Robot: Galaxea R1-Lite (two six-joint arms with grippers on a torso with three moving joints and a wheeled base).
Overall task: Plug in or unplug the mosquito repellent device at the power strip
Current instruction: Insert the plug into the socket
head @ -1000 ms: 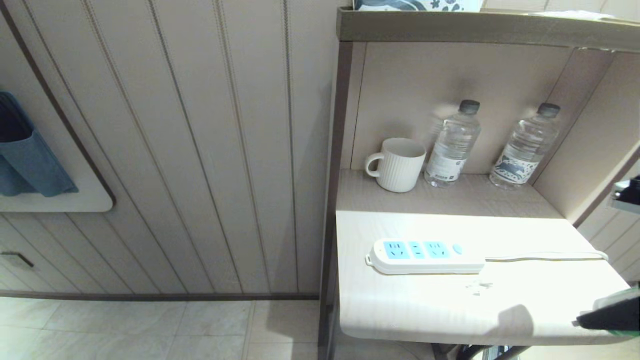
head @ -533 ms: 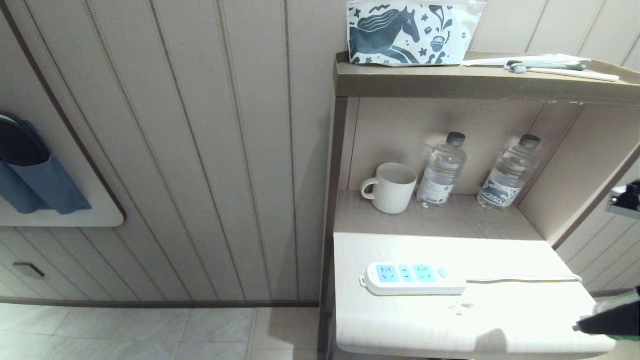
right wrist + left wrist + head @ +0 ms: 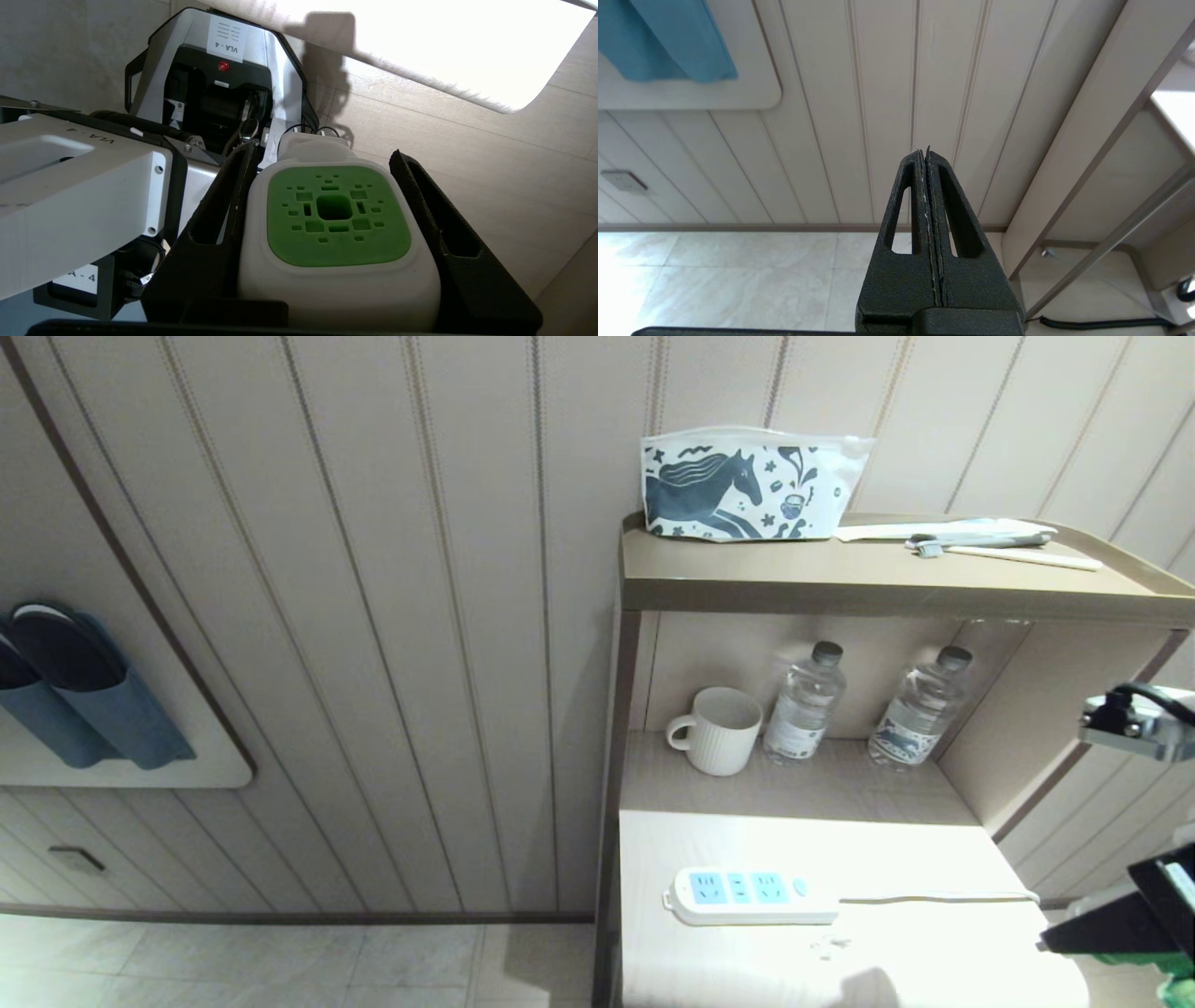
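Observation:
The power strip (image 3: 747, 894), a white bar with light-blue socket panels, lies on the pale tabletop (image 3: 896, 849); nothing is plugged into it. Its white cord (image 3: 934, 898) runs off to the right. My right gripper (image 3: 1111, 926) shows only as a black finger at the right edge of the head view, level with the table's right end and apart from the strip. In the right wrist view my right gripper (image 3: 322, 150) is shut on the mosquito repellent device (image 3: 336, 219), whose white head with a green vented face sits between the fingers. My left gripper (image 3: 924, 151) hangs parked and shut, facing the wall and floor.
A white ribbed mug (image 3: 717, 730) and two clear water bottles (image 3: 803, 702) (image 3: 920, 707) stand in the shelf niche behind the strip. A horse-print pouch (image 3: 747, 485) and toothbrush items (image 3: 971, 537) lie on the top shelf. Blue slippers (image 3: 84, 700) hang on the wall at left.
The whole head view has slid downward as the camera rose, bringing the top shelf and pouch into sight. The right gripper stays at the right edge with the device in it.

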